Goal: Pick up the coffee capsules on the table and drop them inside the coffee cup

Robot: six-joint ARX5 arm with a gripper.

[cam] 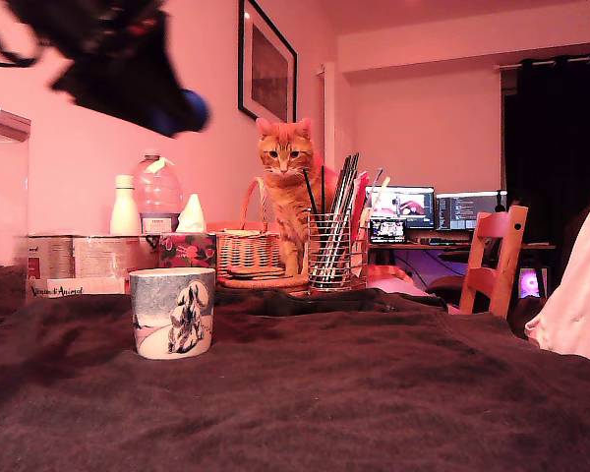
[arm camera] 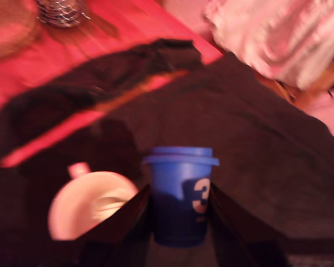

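High in the exterior view's left corner, the gripper (cam: 177,110) hangs blurred in the air, well above the dark cloth (cam: 354,393) that covers the table. Its fingers are clamped on the blue capsule (cam: 194,106), of which only a rounded blue end shows past the dark fingers in this view. The wrist view gives it plainly: the blue capsule (arm camera: 181,194) sits between the two dark fingers (arm camera: 125,219), wider rim away from the camera, with a pale "3" on its side. The cup (cam: 172,313) stands upright on the cloth toward the exterior view's left, below the gripper in that view, its painted figure facing the camera. From the wrist, the cup (arm camera: 92,203) appears as a pale open mouth just beside the capsule, with a light shape lying inside it that is too blurred to name. Behind the table in the exterior view, an orange cat (cam: 287,192) sits beside a wicker basket (cam: 248,251), with a wire-mesh holder (cam: 330,251) full of pens just to the right. A white bottle (cam: 125,206) stands at the back left, and a wooden chair (cam: 494,258) stands to the right.
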